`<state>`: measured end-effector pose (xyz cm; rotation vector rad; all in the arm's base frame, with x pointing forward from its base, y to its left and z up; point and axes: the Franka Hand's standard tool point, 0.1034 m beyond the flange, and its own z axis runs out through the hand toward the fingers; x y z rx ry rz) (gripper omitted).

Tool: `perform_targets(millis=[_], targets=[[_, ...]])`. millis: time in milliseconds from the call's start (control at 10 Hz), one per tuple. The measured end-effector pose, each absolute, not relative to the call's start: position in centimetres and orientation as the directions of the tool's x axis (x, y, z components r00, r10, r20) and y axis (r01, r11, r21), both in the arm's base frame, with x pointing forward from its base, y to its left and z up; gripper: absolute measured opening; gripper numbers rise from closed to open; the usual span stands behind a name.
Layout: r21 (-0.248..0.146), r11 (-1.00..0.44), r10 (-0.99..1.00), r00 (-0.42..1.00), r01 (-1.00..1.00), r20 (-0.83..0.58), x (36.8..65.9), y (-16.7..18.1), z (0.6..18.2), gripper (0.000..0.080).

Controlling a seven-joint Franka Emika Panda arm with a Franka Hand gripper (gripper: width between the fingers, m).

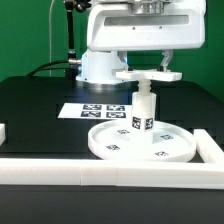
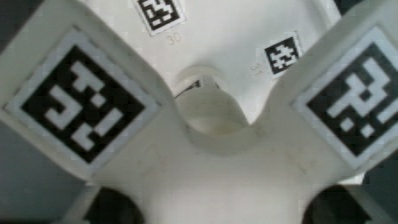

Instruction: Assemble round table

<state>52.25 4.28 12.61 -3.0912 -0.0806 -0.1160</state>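
The large round rimmed disc lies flat on the black table near the front. The short thick cylinder stands upright on its middle. The cross-shaped piece sits level right over the cylinder's top, and I cannot tell whether they touch. My gripper comes straight down onto it. In the wrist view the cross-shaped piece fills the picture with two big tags. My gripper is shut on it, one dark finger on each side. The disc shows behind it.
The marker board lies behind the disc. White border rails run along the front, at the exterior view's right and at its left. The robot base stands at the back.
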Motion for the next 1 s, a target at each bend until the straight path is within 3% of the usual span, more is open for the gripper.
perform_targets(millis=[1000], targets=[[-0.037,-0.992,0.114,0.990,0.117,0.078,52.2,3.8,10.9,0.0446]])
